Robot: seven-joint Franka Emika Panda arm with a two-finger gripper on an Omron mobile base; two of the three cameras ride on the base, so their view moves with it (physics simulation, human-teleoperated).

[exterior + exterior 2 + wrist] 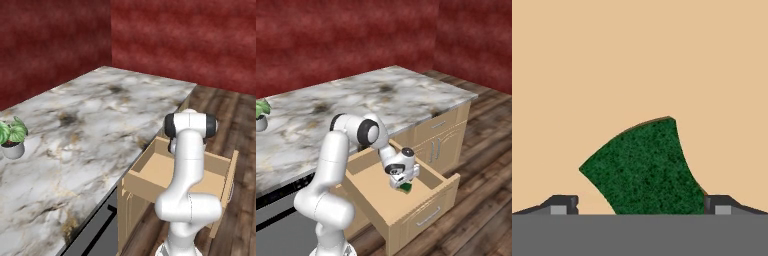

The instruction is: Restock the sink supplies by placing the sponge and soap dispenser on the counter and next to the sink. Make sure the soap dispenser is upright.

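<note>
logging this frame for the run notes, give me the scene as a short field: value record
gripper: gripper open, lowered into the drawer, a fingertip on each side of the sponge
sponge: sponge flat on the drawer floor, between the fingertips, not lifted
drawer: drawer pulled open under the counter
counter: counter marble top, carries the potted plant
potted plant: potted plant upright near the counter's left end
task state: sponge not yet on the counter
</note>
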